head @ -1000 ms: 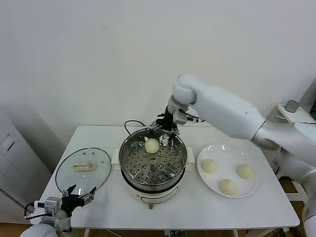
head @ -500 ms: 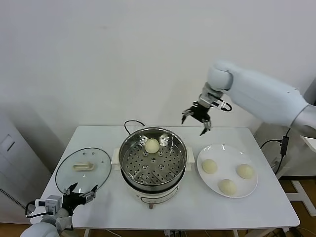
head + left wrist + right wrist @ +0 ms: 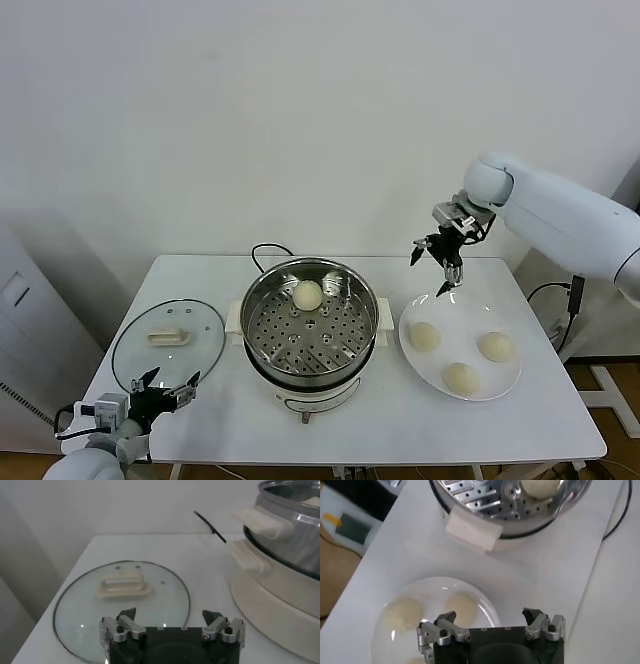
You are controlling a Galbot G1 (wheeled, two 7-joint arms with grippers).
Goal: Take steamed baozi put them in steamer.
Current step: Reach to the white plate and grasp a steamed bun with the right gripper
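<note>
1 round cream-white steamed baozi (image 3: 308, 294) already inside the large shiny stainless-steel steamer (image 3: 310, 335), at the far side of its perforated tray. 3 more cream-white baozi (image 3: 424, 336) on the flat white plate (image 3: 505, 378), just right of the steamer on the white table (image 3: 540, 420). Right gripper (image 3: 441, 263) in the air above the plate's far edge, fingers spread wide, nothing between them. Nothing between that gripper and the buns below. Left gripper (image 3: 160, 386) low at the table's near left corner, fingers also wide apart and empty, just short of the round glass lid (image 3: 168, 342) lying flat left of the steamer. Black cord (image 3: 262, 250) looping behind the steamer.
</note>
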